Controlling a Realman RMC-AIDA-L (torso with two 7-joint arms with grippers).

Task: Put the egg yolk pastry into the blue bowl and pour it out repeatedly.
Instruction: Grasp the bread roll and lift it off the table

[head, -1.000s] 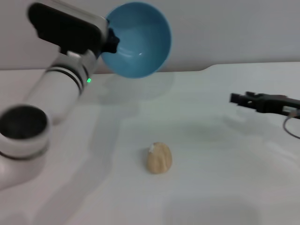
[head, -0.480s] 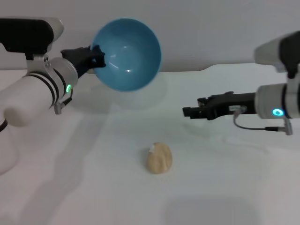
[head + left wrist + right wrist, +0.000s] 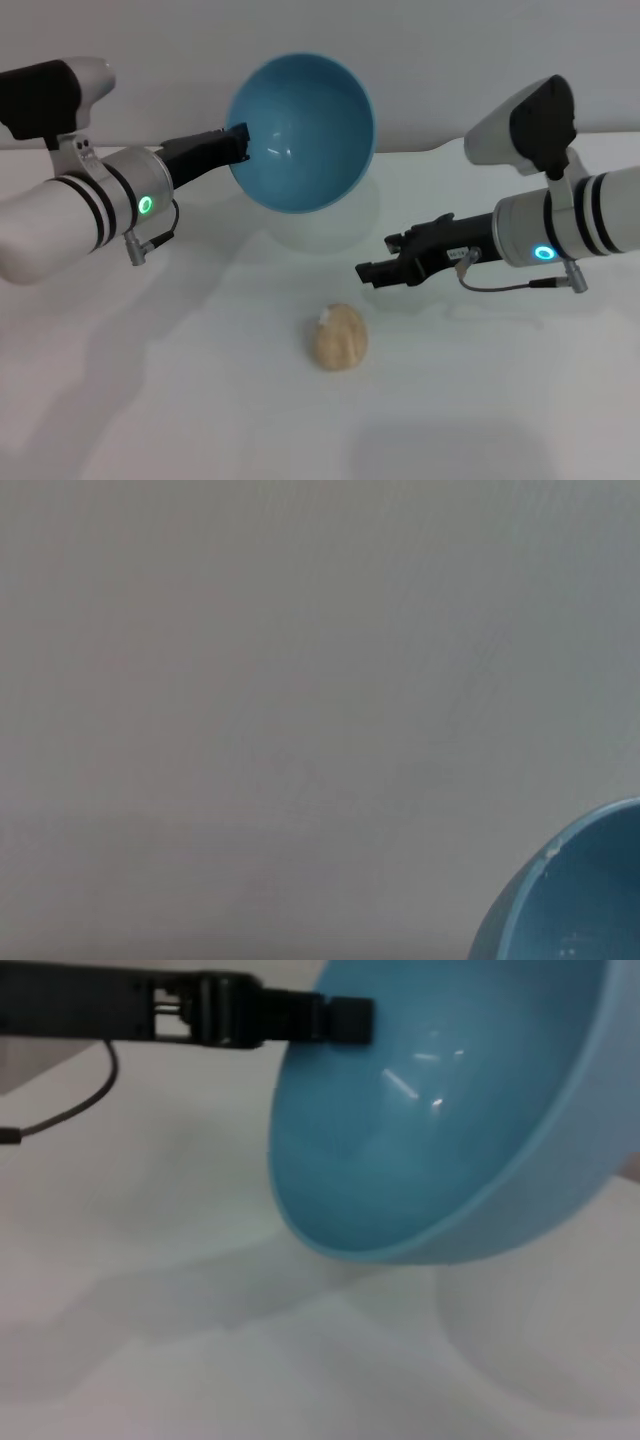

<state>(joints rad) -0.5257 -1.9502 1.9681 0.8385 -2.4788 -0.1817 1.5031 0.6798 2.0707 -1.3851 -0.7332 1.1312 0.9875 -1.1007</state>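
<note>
Pastry (image 3: 340, 338) lies poured out as the right gripper (image 3: 365, 274), jaws unreadable, swings in; left gripper (image 3: 238, 143) pinches the tipped blue bowl (image 3: 305, 135).

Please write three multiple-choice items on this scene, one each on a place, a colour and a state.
1. Where is the egg yolk pastry?
A. in the bowl
B. on the table
C. in the right hand

2. What colour is the bowl?
A. blue
B. red
C. white

3. How is the bowl held?
A. flat on the table
B. upside down on the pastry
C. lifted and tipped on its side

Key: 1 B, it lies on the white table, below the right hand. 2 A, light blue inside and out. 3 C, the left hand grips its rim above the table, its opening facing sideways.
</note>
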